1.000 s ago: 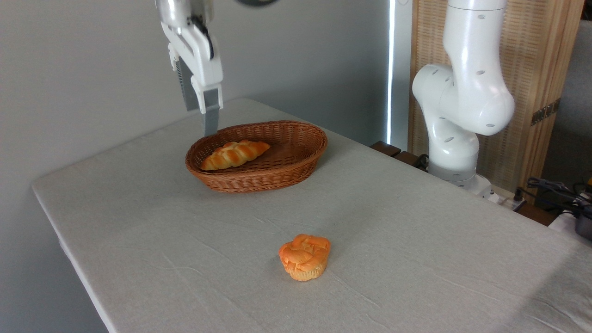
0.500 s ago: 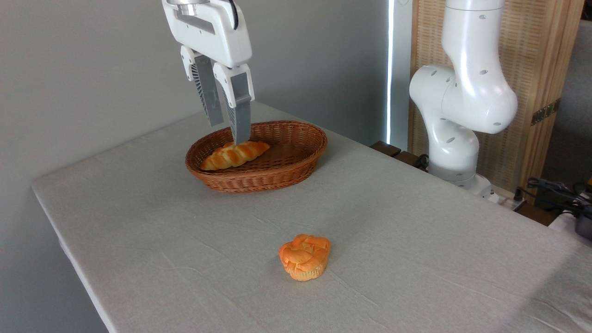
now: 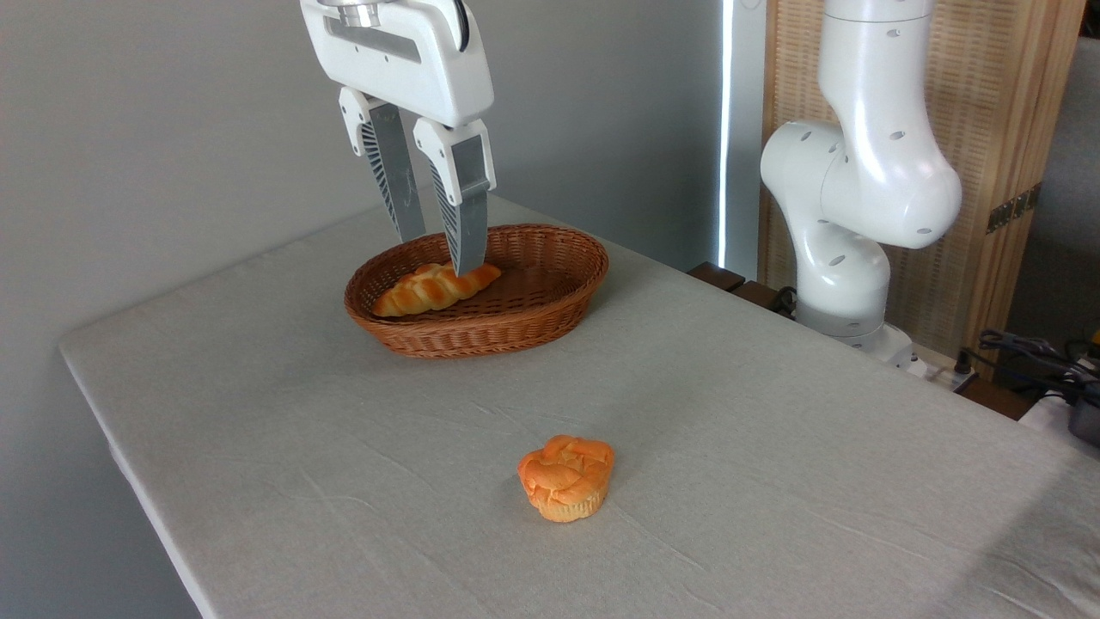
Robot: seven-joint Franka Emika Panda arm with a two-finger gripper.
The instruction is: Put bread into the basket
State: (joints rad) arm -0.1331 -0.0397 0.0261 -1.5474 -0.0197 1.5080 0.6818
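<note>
The bread [image 3: 434,289], a glossy golden braided loaf, lies inside the reddish-brown wicker basket [image 3: 550,292], in its left half. My gripper [image 3: 440,251] hangs well above the basket, over the loaf's right end. It is open, with a clear gap between the two grey fingers and nothing held. The near fingertip overlaps the loaf in the picture; whether it touches the loaf I cannot tell.
A round orange muffin-shaped bun [image 3: 566,477] sits on the grey cloth-covered table [image 3: 730,413] toward the front. The arm's white base [image 3: 846,206] stands beyond the table's right side, with cables [image 3: 1031,352] at the far right. The table's left edge drops off near the wall.
The gripper has turned about its axis and shifted right and slightly up, from beyond the basket's left rim to over the loaf. The bread and bun have not moved.
</note>
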